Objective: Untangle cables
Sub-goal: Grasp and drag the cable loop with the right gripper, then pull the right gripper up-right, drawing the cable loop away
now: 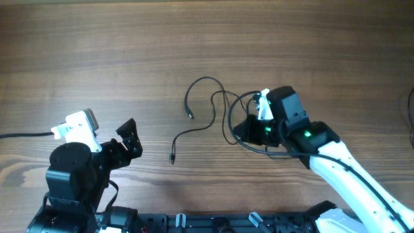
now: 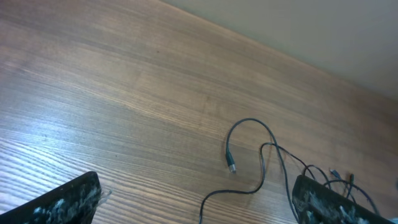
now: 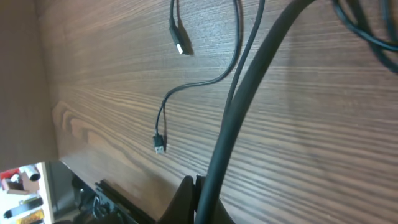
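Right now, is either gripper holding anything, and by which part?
The right gripper looks shut on one cable, gripping it partway along its length, away from the ends. The left gripper is open and holds nothing.

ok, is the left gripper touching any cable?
No, the left gripper is open, with a gap of table between it and the cables.
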